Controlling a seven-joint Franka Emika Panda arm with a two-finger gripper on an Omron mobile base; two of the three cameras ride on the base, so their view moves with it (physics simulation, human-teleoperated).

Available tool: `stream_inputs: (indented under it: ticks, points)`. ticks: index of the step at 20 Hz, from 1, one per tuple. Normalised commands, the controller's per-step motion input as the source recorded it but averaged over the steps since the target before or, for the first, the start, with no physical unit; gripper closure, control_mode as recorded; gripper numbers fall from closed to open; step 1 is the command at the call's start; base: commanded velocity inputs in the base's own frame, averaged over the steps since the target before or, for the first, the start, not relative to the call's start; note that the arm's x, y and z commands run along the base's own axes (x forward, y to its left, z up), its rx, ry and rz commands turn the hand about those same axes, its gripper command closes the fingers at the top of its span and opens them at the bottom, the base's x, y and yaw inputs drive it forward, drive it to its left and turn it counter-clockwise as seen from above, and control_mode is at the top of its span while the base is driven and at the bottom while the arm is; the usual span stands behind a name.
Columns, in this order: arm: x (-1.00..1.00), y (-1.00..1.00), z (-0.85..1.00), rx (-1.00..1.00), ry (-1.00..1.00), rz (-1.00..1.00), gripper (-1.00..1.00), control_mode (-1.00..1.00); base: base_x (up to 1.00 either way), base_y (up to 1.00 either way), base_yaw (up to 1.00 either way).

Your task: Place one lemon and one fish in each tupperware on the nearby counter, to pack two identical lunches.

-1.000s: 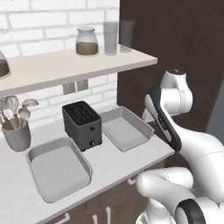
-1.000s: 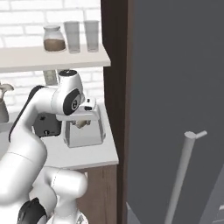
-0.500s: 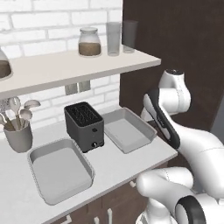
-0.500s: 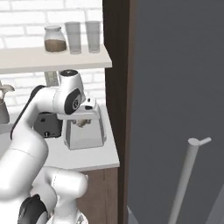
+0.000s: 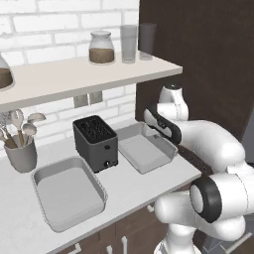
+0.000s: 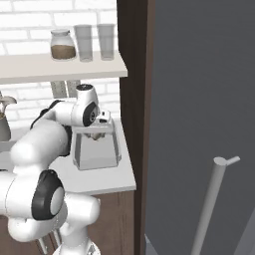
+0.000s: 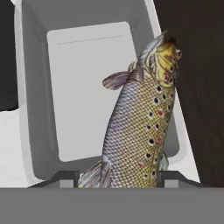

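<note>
My end effector point(image 7: 118, 177) is closed on a fish point(image 7: 142, 118), its two dark tips pressing the middle from either side. The fish points away from me, its spotted brown-gold body hanging over the right-hand part of a light-grey tray point(image 7: 37, 92), with its head over the tray's right rim, against the dark wall panel point(image 7: 197, 78). In the left base view that tray point(image 5: 144, 151) sits on the white desk point(image 5: 134, 188) just right of a black toaster point(image 5: 95, 142), and a second tray point(image 5: 67, 191) lies left of the toaster; both look bare inside. Nothing I see carries any readable label or writing, including the shelf jar point(image 5: 101, 48).
</note>
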Motion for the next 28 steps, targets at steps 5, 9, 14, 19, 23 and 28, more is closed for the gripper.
stream_inputs:
  ticks: [5,9,14,19,23,28]
  points:
    - [0.92,0.07,-0.42,0.00,0.28,0.00,1.00,-1.00,0.00,0.00,0.00]
    - [0.20,0.45,-0.46,-0.01,0.21,0.06,1.00,-1.00,0.00,0.00,0.00]
    - [0.05,0.17,-0.55,0.00,0.02,0.01,1.00,-1.00,0.00,0.00,0.00]
    - [0.59,0.00,-0.38,0.00,-0.07,0.00,1.00,-1.00,0.00,0.00,0.00]
    - [0.65,0.00,-0.16,0.00,-0.12,0.00,1.00,-1.00,0.00,0.00,0.00]
    - [0.15,0.00,-0.22,0.00,-0.05,0.00,1.00,-1.00,0.00,0.00,0.00]
